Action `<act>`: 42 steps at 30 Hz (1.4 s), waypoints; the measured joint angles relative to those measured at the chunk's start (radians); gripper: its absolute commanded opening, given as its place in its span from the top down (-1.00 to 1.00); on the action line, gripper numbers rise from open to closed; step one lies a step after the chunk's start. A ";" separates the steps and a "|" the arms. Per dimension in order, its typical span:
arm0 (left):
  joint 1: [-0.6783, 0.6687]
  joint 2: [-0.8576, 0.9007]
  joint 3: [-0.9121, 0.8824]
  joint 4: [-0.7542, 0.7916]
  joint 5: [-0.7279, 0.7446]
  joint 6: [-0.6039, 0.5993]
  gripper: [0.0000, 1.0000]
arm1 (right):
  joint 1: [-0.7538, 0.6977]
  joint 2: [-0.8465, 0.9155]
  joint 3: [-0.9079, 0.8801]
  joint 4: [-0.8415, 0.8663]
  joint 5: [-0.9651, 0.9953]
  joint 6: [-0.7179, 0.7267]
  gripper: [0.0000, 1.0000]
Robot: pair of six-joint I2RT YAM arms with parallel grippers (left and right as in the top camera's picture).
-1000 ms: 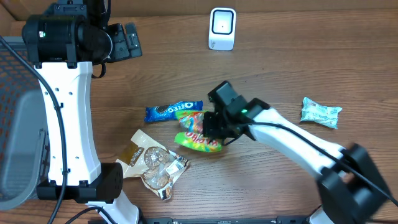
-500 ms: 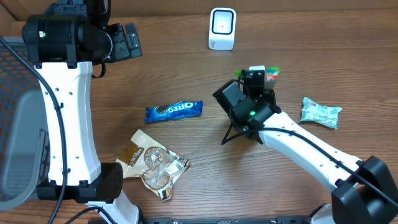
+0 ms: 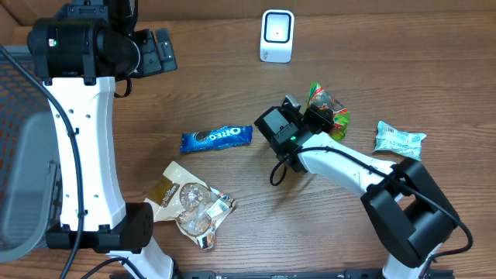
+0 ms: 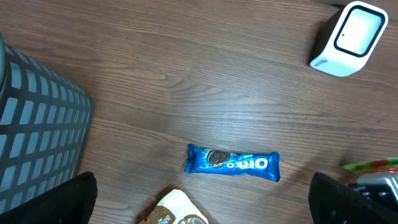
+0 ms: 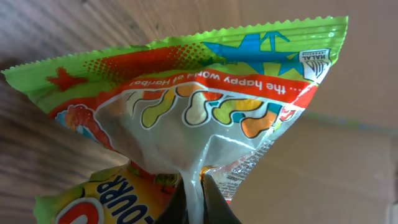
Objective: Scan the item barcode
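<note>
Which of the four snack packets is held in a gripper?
The green-and-orange gummy bag, pinched in the right gripper; the blue Oreo pack, pale green packet and tan cookie bag all lie flat on the table.

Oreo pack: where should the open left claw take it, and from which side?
Probably across its short width at mid-length, coming straight down from above. The Oreo pack lies flat on the table, long and narrow, with bare wood along both long edges.
</note>
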 measured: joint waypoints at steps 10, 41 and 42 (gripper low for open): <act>0.000 0.000 0.000 0.000 0.000 0.000 -1.00 | 0.160 0.003 0.000 -0.019 -0.040 -0.076 0.32; 0.000 0.000 0.000 0.000 0.000 0.000 -1.00 | -0.010 -0.253 0.195 -0.264 -0.946 0.330 -0.57; 0.000 0.000 0.000 0.000 0.000 0.000 -1.00 | -0.050 -0.246 0.192 -0.264 -1.018 0.364 -0.50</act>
